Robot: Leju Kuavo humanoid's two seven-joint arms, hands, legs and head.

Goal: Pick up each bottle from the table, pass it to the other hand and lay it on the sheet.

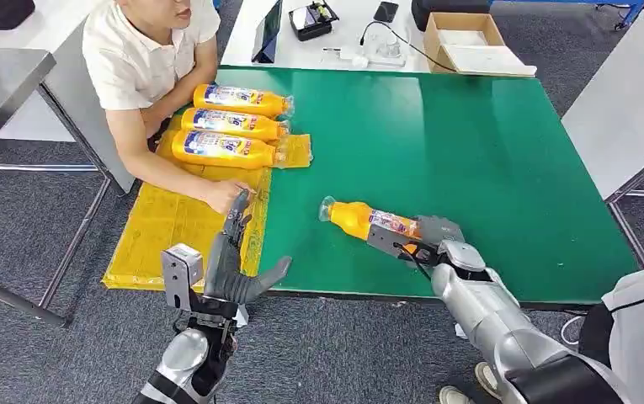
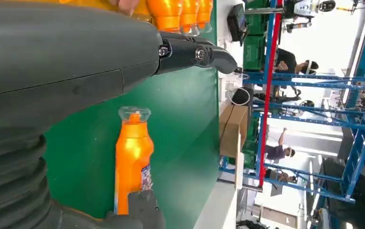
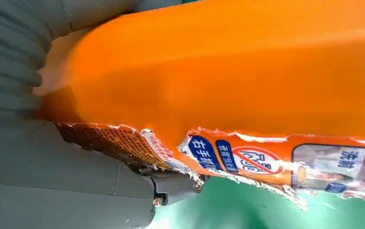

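The right hand (image 1: 415, 238) is wrapped around the base end of an orange detergent bottle (image 1: 360, 220) lying on the green desk (image 1: 470, 151). The right wrist view shows the bottle's body, with its torn label, pressed close against the palm, so I judge the grip firm. The bottle's long axis runs across the desk. Its clear cap points toward the robot's left and slightly away from the body, toward the yellow sheet (image 1: 162, 231).

The left hand (image 1: 236, 265) waits at the desk's near edge, over the sheet's border, with fingers spread and holding nothing. It lies well apart from the bottle, on the cap side, so the cap end is the free end it would meet in a handover.

Three more bottles (image 1: 232, 124) already lie side by side on the far part of the sheet, caps toward the desk's middle. A seated person's hand (image 1: 227, 195) rests on the sheet just beyond the left hand's fingertips, which could crowd the laying spot.
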